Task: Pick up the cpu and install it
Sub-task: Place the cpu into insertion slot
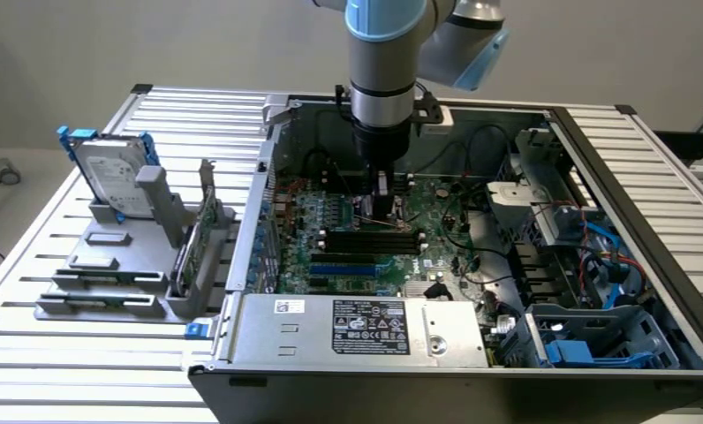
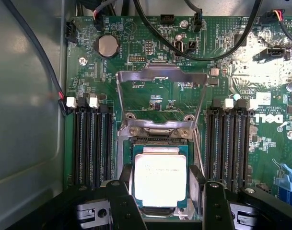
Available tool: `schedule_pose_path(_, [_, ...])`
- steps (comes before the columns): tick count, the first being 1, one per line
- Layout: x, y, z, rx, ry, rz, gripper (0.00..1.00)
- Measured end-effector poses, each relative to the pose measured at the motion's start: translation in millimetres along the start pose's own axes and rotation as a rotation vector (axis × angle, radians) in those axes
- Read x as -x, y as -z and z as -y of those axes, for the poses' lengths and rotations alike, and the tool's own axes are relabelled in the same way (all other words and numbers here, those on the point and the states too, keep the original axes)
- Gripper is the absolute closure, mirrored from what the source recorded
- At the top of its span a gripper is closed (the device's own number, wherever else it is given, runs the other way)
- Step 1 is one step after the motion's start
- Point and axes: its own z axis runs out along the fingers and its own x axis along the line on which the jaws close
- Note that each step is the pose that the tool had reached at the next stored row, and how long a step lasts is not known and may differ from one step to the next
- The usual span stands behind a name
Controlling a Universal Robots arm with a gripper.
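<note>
Jaws wide, either side of cpu (image 2: 160, 179) in mobo socket (image 2: 157, 140).

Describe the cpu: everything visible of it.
The cpu is a thin square chip with a pale, shiny metal top bearing faint print and a green rim. It lies flat in the motherboard's socket, whose metal load plate stands hinged open, between banks of black memory slots. The tool hangs low over it; contact cannot be told.
</note>
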Motion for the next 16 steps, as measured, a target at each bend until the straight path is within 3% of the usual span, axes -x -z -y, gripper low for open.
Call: schedule_pose_path(16, [0.2,-4.9,0.4,0.0006,-0.012,0.0002,0.45])
